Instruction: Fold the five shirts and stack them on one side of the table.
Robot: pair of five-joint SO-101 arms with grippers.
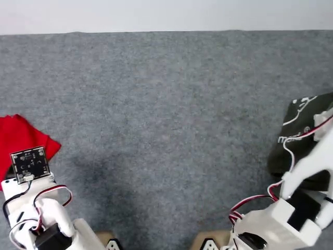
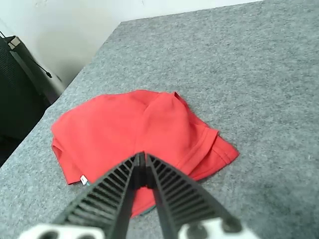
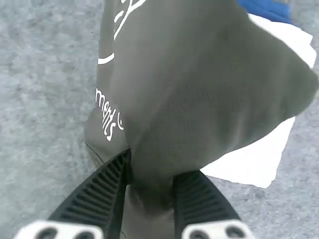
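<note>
Fabric fills the right claw (image 3: 153, 174): its two black fingers are clamped on a bunched fold of the dark grey shirt (image 3: 199, 89), which bears white lettering. That shirt lies over a white shirt (image 3: 251, 162), whose corner sticks out beside it. A strip of blue cloth (image 3: 266, 7) shows past both, possibly another shirt, though too little is visible to be sure. In the high view this pile sits at the right edge of the tabletop (image 1: 166, 94), with the right arm over its near end. The left claw (image 2: 144, 162) has its fingers pressed together with nothing between them, and hangs over the near edge of the red shirt (image 2: 134, 129). The red shirt lies loosely folded, one sleeve poking out, at the left edge of the grey tabletop, well apart from the dark pile.
</note>
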